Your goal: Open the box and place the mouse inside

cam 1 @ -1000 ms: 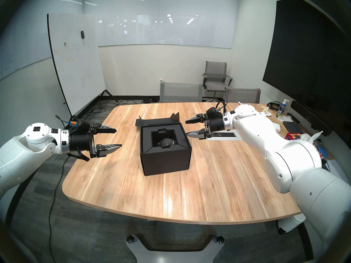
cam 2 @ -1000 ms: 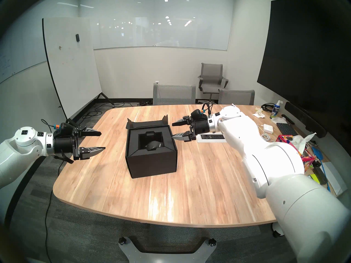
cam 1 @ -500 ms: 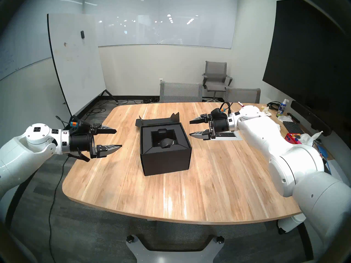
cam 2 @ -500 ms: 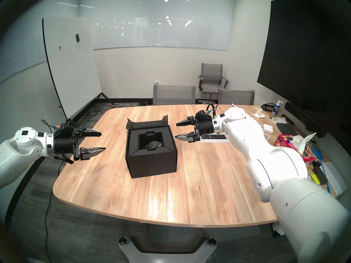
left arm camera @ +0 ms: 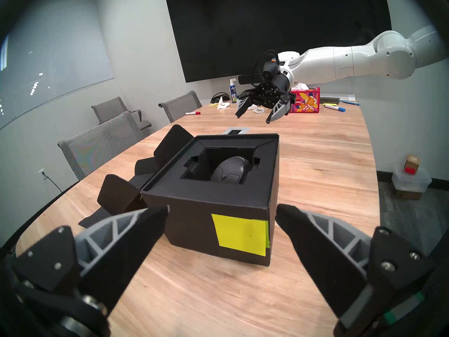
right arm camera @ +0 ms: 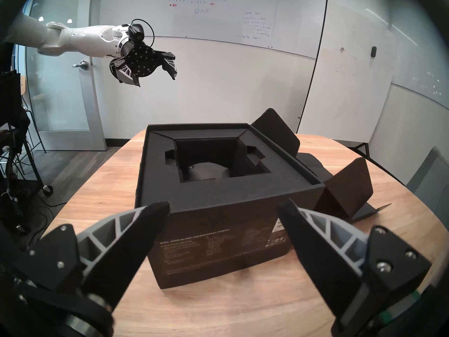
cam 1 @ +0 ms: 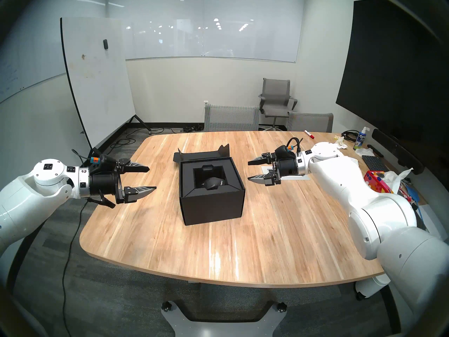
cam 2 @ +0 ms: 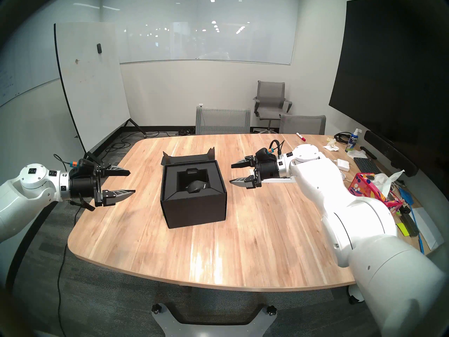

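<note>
The black cardboard box [cam 1: 211, 205] [cam 2: 194, 210] stands open mid-table, its lid [cam 1: 201, 155] hanging back behind it with its flaps sticking up. A black mouse [cam 1: 213, 183] [left arm camera: 230, 171] [right arm camera: 206, 172] lies in the square recess of the insert. A yellow-green sticky note [left arm camera: 240, 234] is on the box's left wall. My left gripper [cam 1: 151, 178] [left arm camera: 222, 213] hovers open left of the box, apart from it. My right gripper [cam 1: 250, 170] [right arm camera: 223, 212] hovers open right of the box, holding nothing.
A power strip [cam 1: 295, 177] sits in the table under my right wrist. A red floral tissue box [cam 1: 375, 181], keyboard [cam 1: 374, 162], spray bottle [cam 1: 362, 138], red marker [cam 1: 309, 134] and white adapter [cam 2: 343, 164] crowd the right edge. Grey chairs [cam 1: 230, 117] stand behind the table.
My right arm has drawn back to the right, away from the box, with its gripper still open. The left arm, box and mouse have not moved.
</note>
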{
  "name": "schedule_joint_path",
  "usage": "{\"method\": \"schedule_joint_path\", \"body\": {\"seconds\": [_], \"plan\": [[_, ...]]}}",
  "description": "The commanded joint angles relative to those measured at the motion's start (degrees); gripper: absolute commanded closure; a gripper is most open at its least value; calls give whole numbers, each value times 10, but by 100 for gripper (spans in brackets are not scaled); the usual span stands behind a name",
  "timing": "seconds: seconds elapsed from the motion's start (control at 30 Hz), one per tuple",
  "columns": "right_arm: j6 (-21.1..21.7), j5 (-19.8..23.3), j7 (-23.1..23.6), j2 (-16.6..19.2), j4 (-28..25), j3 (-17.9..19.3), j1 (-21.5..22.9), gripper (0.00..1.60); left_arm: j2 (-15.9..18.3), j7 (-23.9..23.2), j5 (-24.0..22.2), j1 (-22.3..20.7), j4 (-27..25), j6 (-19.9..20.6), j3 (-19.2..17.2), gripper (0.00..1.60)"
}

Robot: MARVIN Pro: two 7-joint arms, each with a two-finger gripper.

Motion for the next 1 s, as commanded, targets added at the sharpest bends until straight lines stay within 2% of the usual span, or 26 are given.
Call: {"method": "schedule_joint_path", "body": {"seconds": [0.0,0.97], "plan": [[4,5,-1,15,-17,6,-12,0,2,0,-1,-6,-1,-1,-5,0],[17,6,-1,39,-85,26,-71,0,3,6,-1,-7,-1,-1,3,0]]}}
